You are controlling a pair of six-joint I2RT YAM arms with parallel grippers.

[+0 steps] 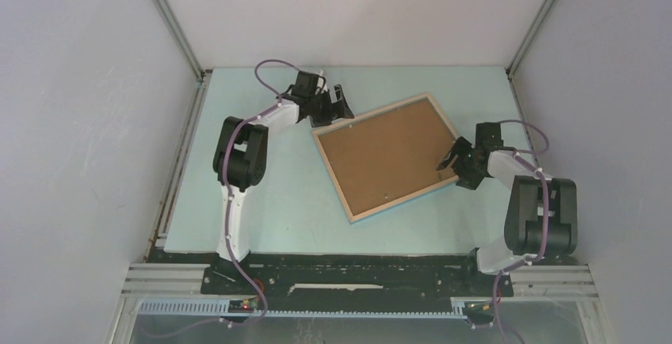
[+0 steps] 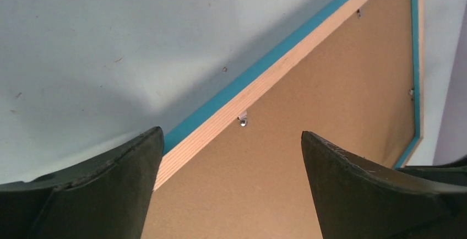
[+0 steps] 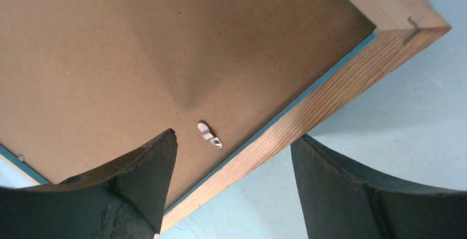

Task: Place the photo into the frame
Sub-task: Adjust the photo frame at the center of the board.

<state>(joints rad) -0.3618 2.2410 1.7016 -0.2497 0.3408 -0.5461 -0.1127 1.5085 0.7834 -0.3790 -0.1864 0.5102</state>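
My left hand (image 1: 339,110) sits at the upper left of the top view with its fingers spread wide, over the upper left corner of the frame (image 1: 372,112). The frame lies skewed in the middle of the table (image 1: 261,217), light wood side up, with the brown backing board (image 1: 388,158) set inside it. At centre right my right hand (image 1: 450,162) is spread too. It straddles the frame's lower edge by a small metal clip (image 3: 210,134) and grips nothing.
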